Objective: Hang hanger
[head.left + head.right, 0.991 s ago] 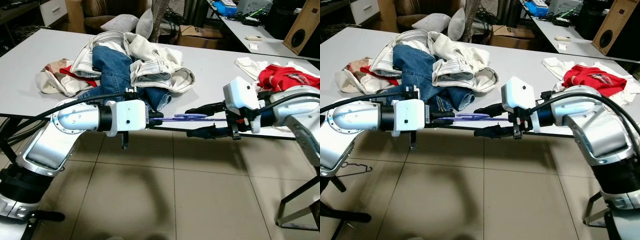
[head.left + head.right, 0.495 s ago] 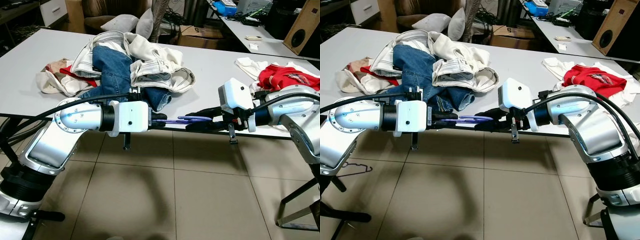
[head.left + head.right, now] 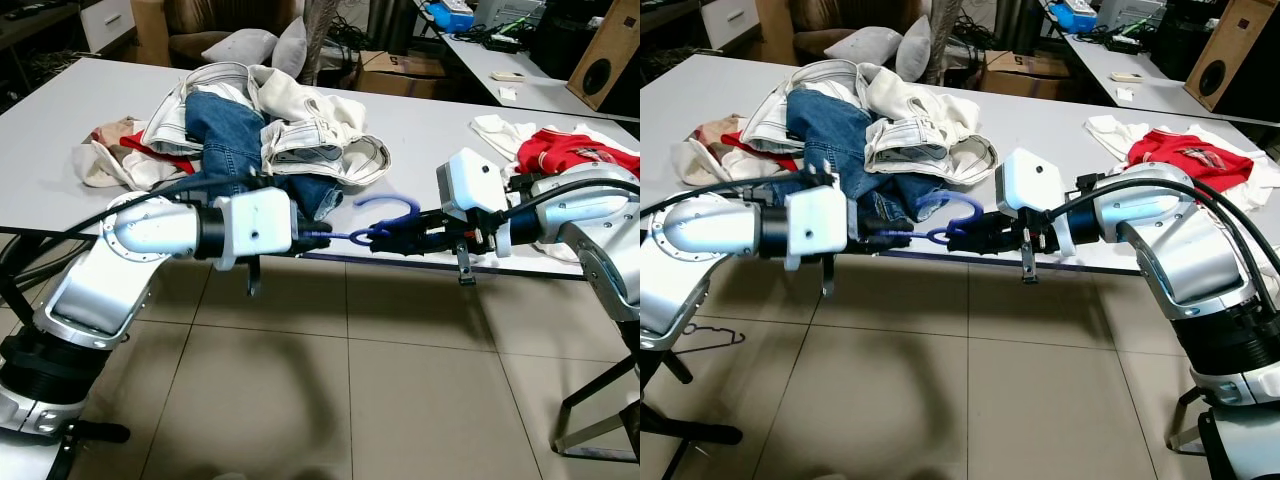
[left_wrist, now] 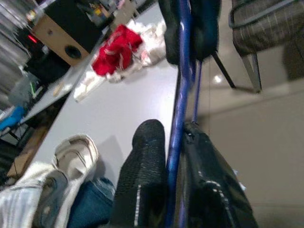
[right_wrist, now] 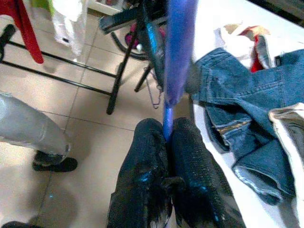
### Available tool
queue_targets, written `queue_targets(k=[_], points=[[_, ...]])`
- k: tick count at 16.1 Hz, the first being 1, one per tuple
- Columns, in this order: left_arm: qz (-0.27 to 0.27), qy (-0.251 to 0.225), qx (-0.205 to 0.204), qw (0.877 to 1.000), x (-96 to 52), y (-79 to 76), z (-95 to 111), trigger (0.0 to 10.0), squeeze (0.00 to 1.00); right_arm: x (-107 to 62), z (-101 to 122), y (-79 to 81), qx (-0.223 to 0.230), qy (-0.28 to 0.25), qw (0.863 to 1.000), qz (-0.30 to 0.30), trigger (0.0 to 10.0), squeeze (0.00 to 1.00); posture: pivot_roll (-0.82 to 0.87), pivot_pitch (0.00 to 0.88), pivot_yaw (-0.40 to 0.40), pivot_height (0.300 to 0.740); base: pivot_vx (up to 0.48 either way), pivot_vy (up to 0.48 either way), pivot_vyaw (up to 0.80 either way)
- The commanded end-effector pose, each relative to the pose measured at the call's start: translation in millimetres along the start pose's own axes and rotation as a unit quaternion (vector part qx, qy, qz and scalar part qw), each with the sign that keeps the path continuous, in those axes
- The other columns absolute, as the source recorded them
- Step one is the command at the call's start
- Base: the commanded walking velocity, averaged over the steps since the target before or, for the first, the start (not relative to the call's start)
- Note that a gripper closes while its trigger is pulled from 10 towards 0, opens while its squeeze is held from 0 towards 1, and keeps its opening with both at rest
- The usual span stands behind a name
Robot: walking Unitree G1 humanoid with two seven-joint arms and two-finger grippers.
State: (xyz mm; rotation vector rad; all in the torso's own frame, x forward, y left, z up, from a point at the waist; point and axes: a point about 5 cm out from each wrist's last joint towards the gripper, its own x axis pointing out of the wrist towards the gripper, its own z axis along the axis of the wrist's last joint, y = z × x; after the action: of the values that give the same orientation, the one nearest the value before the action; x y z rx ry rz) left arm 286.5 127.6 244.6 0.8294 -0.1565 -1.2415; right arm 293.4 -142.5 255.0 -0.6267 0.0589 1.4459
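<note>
We hold the blue hanger (image 3: 372,222) between both grippers, just off the near edge of the table (image 3: 430,150). Our left gripper (image 3: 312,234) and right gripper (image 3: 385,240) are each clamped on it, hook raised. Nothing is hung yet; carrying it to a rail remains.

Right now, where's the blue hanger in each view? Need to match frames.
Left eye: blue hanger centre, between both grippers.
Right eye: centre-left, hook raised.
Left wrist: bar between the fingers.
Right wrist: bar above the fingers.
Shared landmark: jeans.
</note>
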Motion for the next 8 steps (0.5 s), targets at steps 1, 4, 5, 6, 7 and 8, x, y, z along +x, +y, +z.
queue_targets(k=[1, 4, 5, 6, 7, 8], points=[[0.009, -0.024, 0.003, 1.000, -2.9, 2.4, 9, 10.0, 1.00, -2.8, -2, -0.6, 0.008, 0.006, 1.000, 0.000, 0.0, 0.00, 0.06, 0.000, -0.107, 0.740, 0.000, 0.000, 0.00], [0.034, -0.047, -0.016, 0.998, -13.6, 10.0, 9, 10.0, 1.00, -7.3, -7, 2.7, 0.020, 0.011, 1.000, 0.000, 0.0, 0.00, 0.06, 0.000, -0.110, 0.740, 0.000, 0.000, 0.00], [0.049, -0.065, -0.032, 0.996, -18.2, 14.8, 10, 10.0, 0.37, -10.1, -10, 4.6, 0.029, 0.015, 0.999, -0.003, 0.0, 0.00, 0.06, 0.000, -0.110, 0.740, 0.000, 0.000, 0.00], [0.060, -0.080, -0.049, 0.994, -22.7, 18.0, 11, 10.0, 0.00, -13.1, -14, 7.2, 0.039, 0.018, 0.999, -0.007, 0.0, 0.00, 0.06, 0.000, -0.114, 0.740, 0.000, 0.000, 0.00], [0.063, -0.087, -0.057, 0.993, -24.5, 18.9, 12, 10.0, 0.00, -14.4, -15, 8.4, 0.044, 0.018, 0.999, -0.009, 0.0, 0.00, 0.06, 0.000, -0.114, 0.740, 0.000, 0.000, 0.00], [0.070, -0.102, -0.079, 0.989, -27.9, 19.5, 13, 10.0, 0.00, -16.6, -20, 12.1, 0.058, 0.018, 0.998, -0.015, 0.0, 0.00, 0.05, 0.000, -0.112, 0.740, 0.000, 0.000, 0.00]])
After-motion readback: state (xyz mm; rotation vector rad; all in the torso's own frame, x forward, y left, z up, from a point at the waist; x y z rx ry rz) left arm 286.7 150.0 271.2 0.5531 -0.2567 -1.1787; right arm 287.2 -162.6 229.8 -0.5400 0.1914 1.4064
